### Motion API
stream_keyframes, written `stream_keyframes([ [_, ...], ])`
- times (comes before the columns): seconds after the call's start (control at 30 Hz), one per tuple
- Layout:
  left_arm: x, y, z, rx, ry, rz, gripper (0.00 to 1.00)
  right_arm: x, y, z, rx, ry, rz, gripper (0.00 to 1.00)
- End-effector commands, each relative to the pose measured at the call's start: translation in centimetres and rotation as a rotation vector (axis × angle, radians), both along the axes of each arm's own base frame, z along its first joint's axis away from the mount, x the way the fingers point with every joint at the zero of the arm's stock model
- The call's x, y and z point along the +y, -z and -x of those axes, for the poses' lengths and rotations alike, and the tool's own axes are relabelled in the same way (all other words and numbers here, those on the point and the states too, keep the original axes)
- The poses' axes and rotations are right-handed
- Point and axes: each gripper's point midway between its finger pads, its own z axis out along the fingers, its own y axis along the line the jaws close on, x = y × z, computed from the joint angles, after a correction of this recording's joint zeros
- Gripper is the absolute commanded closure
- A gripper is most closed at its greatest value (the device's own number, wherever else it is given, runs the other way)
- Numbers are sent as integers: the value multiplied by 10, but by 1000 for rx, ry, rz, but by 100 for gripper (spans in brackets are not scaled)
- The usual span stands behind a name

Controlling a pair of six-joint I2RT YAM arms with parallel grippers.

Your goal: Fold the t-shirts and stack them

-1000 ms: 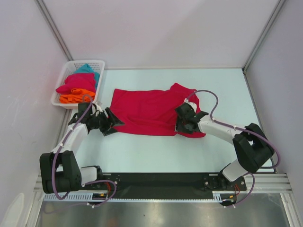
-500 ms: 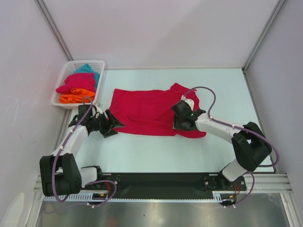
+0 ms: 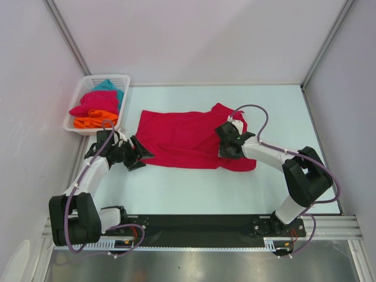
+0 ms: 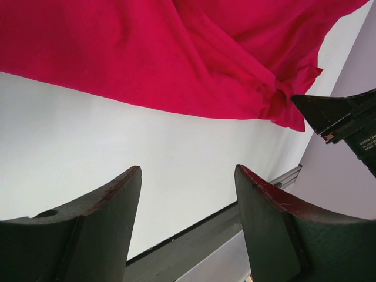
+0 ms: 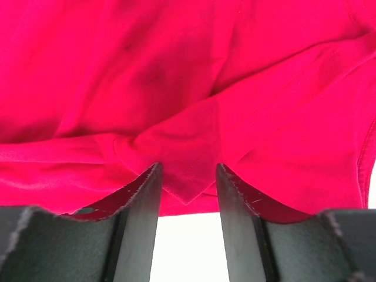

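Right wrist: my right claw (image 5: 188,170), half-parted, straddles a fold of the crimson t-shirt (image 5: 176,70); left wrist: my left claw (image 4: 188,170) gapes just short of its hem.

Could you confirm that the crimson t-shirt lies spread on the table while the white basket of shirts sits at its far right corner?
Not quite: the top external view shows the white basket at the far left corner. The crimson t-shirt does lie spread on the table.

Crimson t-shirt (image 3: 182,138) — flat, lightly rumpled
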Motion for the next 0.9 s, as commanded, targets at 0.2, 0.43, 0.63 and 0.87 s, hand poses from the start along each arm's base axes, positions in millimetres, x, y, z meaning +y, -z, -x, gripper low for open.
stream_keyframes([
  [0.2, -1, 1, 4, -23, 23, -13, 30, 2, -11, -12, -44, -3, -15, 57],
  [0.43, -1, 1, 4, -24, 22, -10, 30, 5, -5, -4, -30, 0, -31, 58],
  [0.63, 0, 0, 3, -28, 20, -17, 30, 11, 3, 2, -11, -6, -35, 58],
  [0.87, 0, 3, 4, -24, 20, -21, 30, 15, 12, 5, 9, -18, -35, 62],
])
